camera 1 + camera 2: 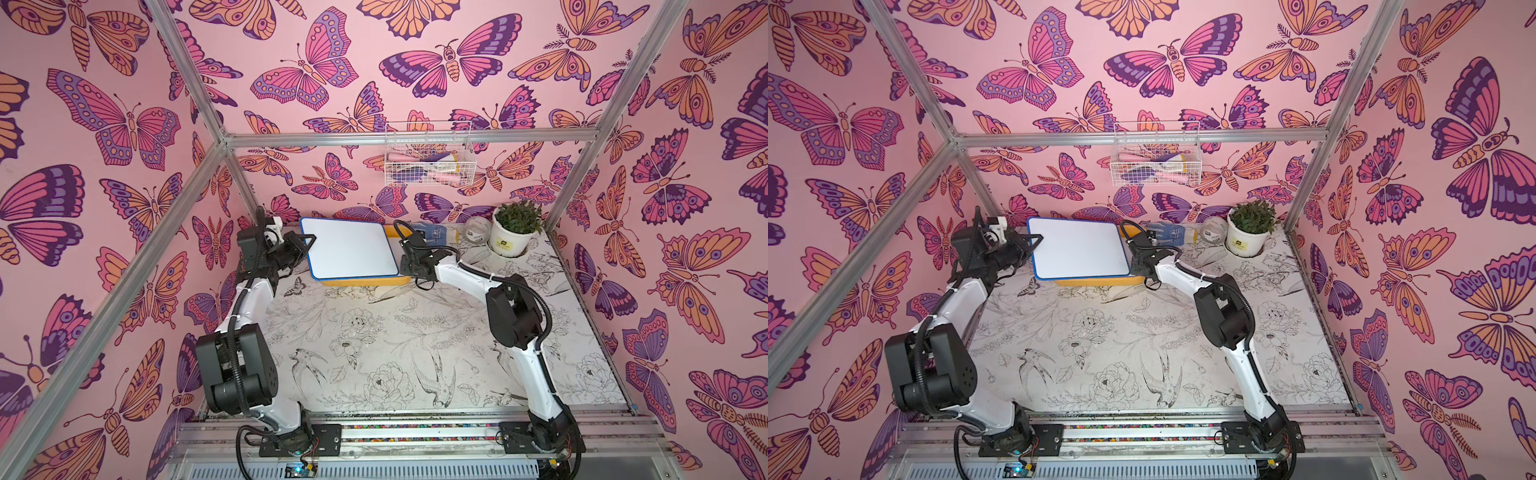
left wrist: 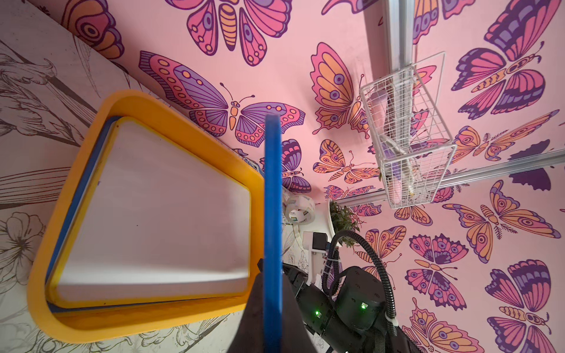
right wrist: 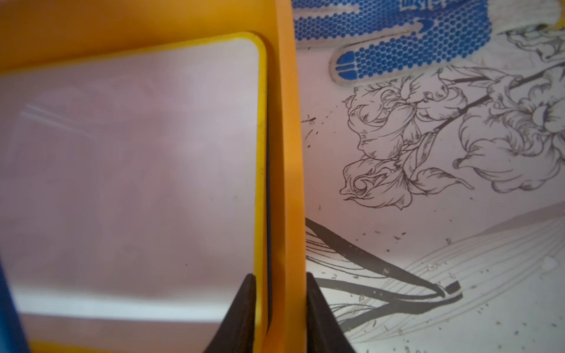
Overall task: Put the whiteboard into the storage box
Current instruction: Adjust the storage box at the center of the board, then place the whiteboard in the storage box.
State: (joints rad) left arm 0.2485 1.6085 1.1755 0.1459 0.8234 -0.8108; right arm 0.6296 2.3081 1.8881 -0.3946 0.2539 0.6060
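From my station I see the left fingers (image 2: 252,324) clamped on the left edge of the flat, blue-framed white whiteboard (image 1: 351,247). In the left wrist view that edge shows as a blue strip squeezed between them. In both top views the board hangs roughly level in the air over the shallow, rounded yellow-orange plastic storage box (image 1: 365,282). It covers most of the box, and only the box's front wall and far right corner peek out from under it. The board is not in the box yet, and its left side juts out past the box.

Inside the box lies a second, yellow-framed whiteboard (image 3: 122,168), flat on the bottom. The left wrist view shows a thin blue edge under it along one side.

The right fingers (image 3: 241,318) stand on either side of the box's right wall, one inside over the yellow frame and one outside at the rim. They are close in, but I cannot tell whether they actually pinch the wall.

The box sits at the far end of the flower-and-bird printed bench (image 1: 374,353). Near its right side lies a white knitted glove (image 3: 397,36) with blue dots. Further right are a roll of clear tape (image 1: 477,228) and a green plant (image 1: 513,232) in a round white pot. A white wire basket (image 1: 428,156) hangs on the butterfly wall above
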